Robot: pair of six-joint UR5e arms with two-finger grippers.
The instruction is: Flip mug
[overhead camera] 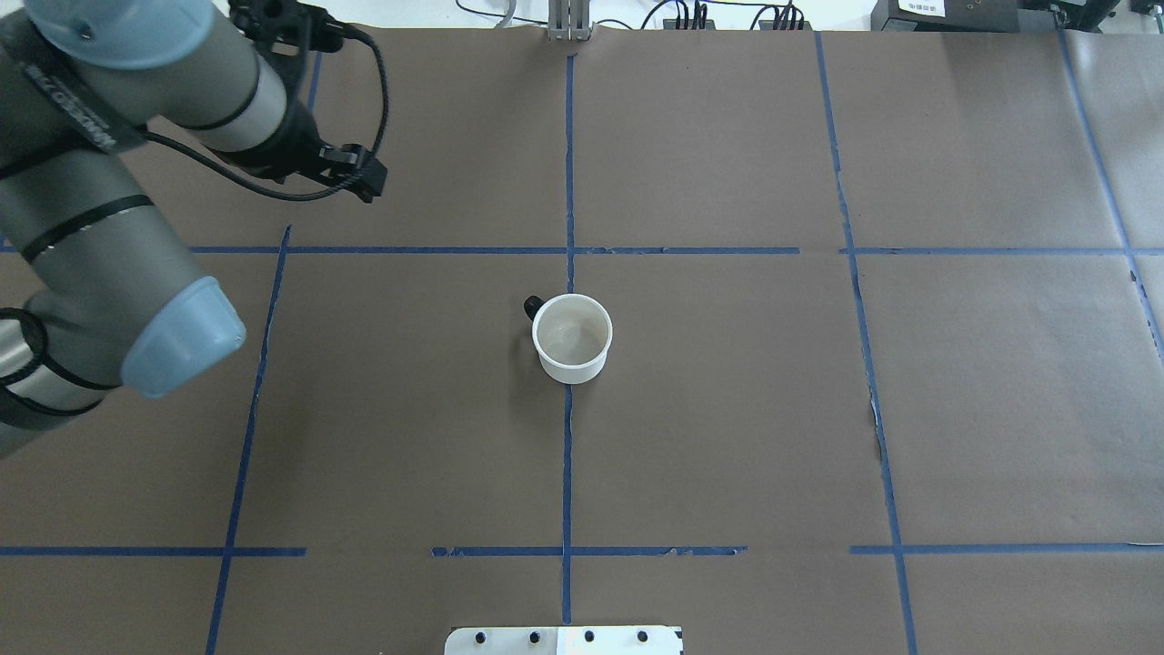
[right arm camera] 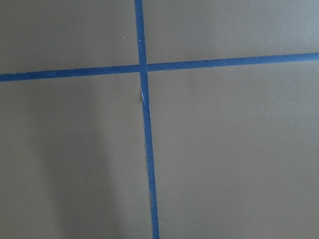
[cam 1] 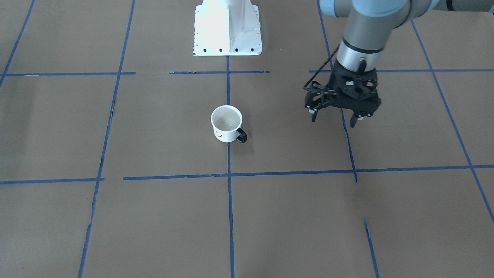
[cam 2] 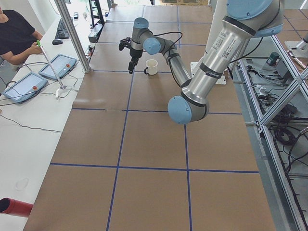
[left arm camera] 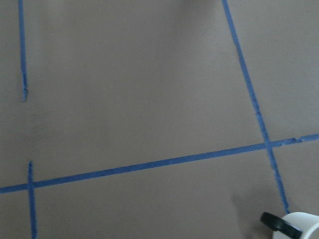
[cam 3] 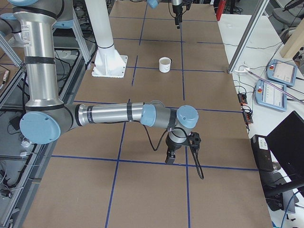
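The white mug (cam 1: 226, 129) stands upright, mouth up, on the brown table at its middle, on a blue tape line. Its smiley face and black handle (cam 1: 242, 136) show in the front-facing view. It also shows in the overhead view (overhead camera: 571, 338), and its handle and rim sit at the lower right corner of the left wrist view (left arm camera: 294, 226). My left gripper (cam 1: 333, 121) hangs open and empty above the table, well off to the mug's side. My right gripper (cam 3: 171, 159) shows only in the exterior right view, far from the mug (cam 3: 165, 64); it is open.
The white robot base plate (cam 1: 227, 29) sits at the table edge behind the mug. Blue tape lines (overhead camera: 568, 250) cross the brown paper. A person (cam 2: 14, 33), touch panels (cam 2: 57, 66) and a metal post (cam 2: 72, 36) are beside the table.
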